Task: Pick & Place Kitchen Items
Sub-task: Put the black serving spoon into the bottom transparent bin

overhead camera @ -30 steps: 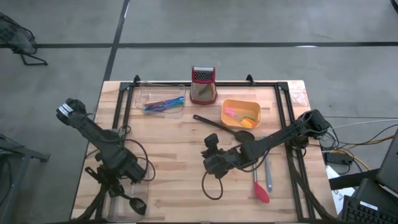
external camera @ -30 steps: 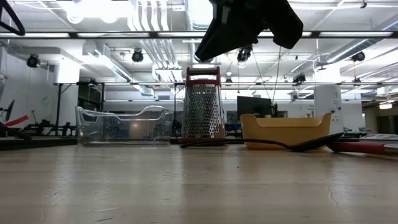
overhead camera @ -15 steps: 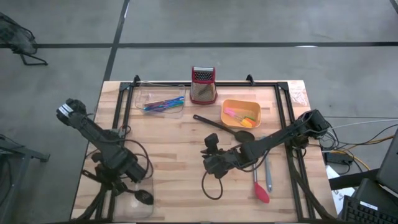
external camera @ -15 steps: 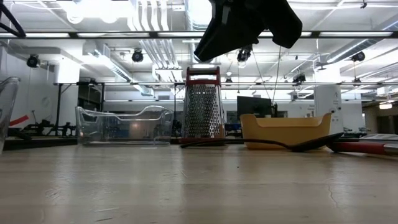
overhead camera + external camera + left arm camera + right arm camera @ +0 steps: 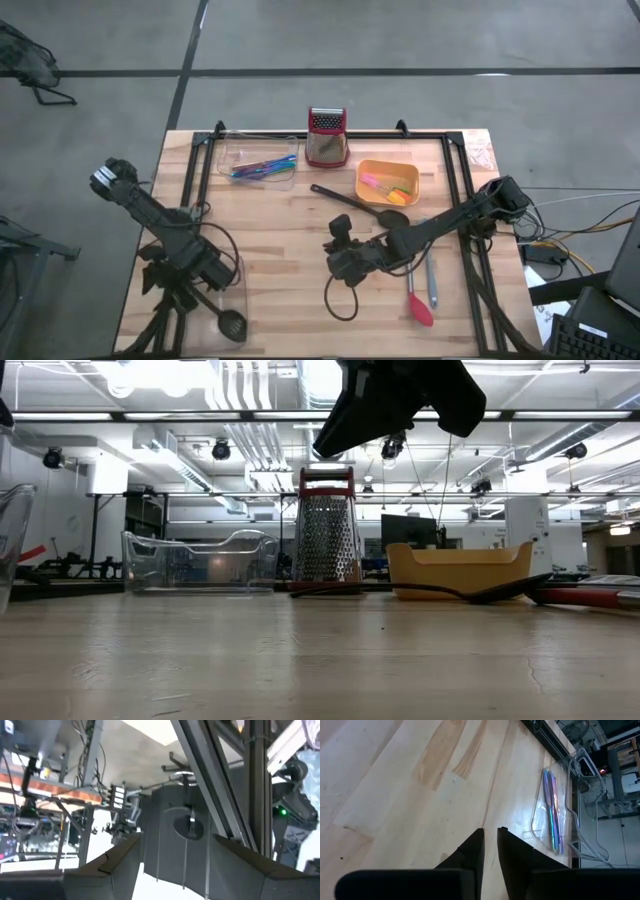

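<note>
My left gripper [image 5: 200,290] is over the table's near left corner, its fingers wide apart in its wrist view [image 5: 175,870]. The black slotted spoon [image 5: 231,323] reaches out from under it toward the near edge, over a clear tray [image 5: 16,550]. My right gripper [image 5: 340,262] hangs shut and empty above the table's middle, and also shows in the low view [image 5: 390,400]. A black spoon [image 5: 350,201], a red spoon [image 5: 420,308] and a grey spatula [image 5: 432,285] lie on the right. Multicoloured cutlery [image 5: 262,166] lies in a far clear tray. My left gripper: the arm covers the slotted spoon's handle end in the high view, so I cannot tell whether the fingers touch it. Nothing is pinched between the fingers in the wrist view.
A steel grater with a red top [image 5: 327,137] stands at the far edge. An orange tub [image 5: 388,182] with coloured clips stands to its right. A black cable loop [image 5: 340,300] hangs from my right arm. Black frame rails run along the table's sides.
My left gripper has shifted a little at the near left corner. The slotted spoon's head has moved slightly toward the table's right. A clear tray wall has come into the low view from its left edge. My right arm has kept still.
</note>
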`<state>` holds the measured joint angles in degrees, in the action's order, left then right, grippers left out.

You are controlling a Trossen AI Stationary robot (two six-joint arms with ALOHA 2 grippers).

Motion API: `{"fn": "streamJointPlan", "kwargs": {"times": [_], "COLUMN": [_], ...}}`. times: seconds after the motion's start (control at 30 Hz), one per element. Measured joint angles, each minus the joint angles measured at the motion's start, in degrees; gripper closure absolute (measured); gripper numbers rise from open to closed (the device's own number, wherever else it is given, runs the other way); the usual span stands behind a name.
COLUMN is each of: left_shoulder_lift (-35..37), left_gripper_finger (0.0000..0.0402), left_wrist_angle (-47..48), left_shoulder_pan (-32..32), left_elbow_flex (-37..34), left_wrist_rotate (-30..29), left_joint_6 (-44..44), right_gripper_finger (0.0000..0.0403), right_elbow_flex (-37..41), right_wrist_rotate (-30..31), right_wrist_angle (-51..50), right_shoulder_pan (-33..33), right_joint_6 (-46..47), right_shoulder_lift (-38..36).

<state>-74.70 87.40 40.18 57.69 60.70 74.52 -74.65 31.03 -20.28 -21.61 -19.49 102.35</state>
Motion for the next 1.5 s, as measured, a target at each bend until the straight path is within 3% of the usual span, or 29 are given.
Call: {"fn": "streamJointPlan", "kwargs": {"times": [0.27, 0.37, 0.67, 0.77, 0.9, 1.07, 1.37, 1.5], "left_shoulder_lift": [0.4, 1.5, 3.3, 3.4, 3.4, 3.4, 3.3, 3.3], "left_gripper_finger": [0.0163, 0.0163, 0.0164, 0.0163, 0.0163, 0.0164, 0.0163, 0.0163], "left_wrist_angle": [2.8, 0.4, 0.5, -1.9, -8.8, -17.7, -28.3, -29.9], "left_shoulder_pan": [-0.1, 0.0, -1.2, -1.2, -1.2, -1.2, -1.5, -1.6], "left_elbow_flex": [0.8, 0.8, 10.1, 15.7, 20.3, 20.8, 17.4, 16.9], "left_wrist_rotate": [0.2, -5.3, -37.1, -54.7, -76.5, -96.3, -112.9, -115.2], "left_joint_6": [-0.1, 0.0, -0.8, 0.1, -2.3, -9.0, -18.1, -20.5], "right_gripper_finger": [0.0358, 0.0351, 0.0321, 0.0305, 0.0277, 0.0251, 0.024, 0.025], "right_elbow_flex": [0.0, 0.0, 0.1, 0.3, 0.4, 3.2, 6.2, 5.4], "right_wrist_rotate": [0.0, 0.4, -2.4, -5.4, -5.7, -5.9, -13.2, -14.2], "right_wrist_angle": [-0.8, -5.4, -24.1, -24.1, -23.0, -15.9, -8.2, -8.1], "right_shoulder_pan": [0.0, 0.0, -0.1, -0.1, 0.9, 6.1, 18.9, 22.9], "right_joint_6": [0.6, 2.4, 19.5, 23.9, 22.6, 20.1, 17.7, 14.9], "right_shoulder_lift": [0.0, -0.2, -1.5, -2.7, -3.1, -3.1, -2.1, 0.2]}}
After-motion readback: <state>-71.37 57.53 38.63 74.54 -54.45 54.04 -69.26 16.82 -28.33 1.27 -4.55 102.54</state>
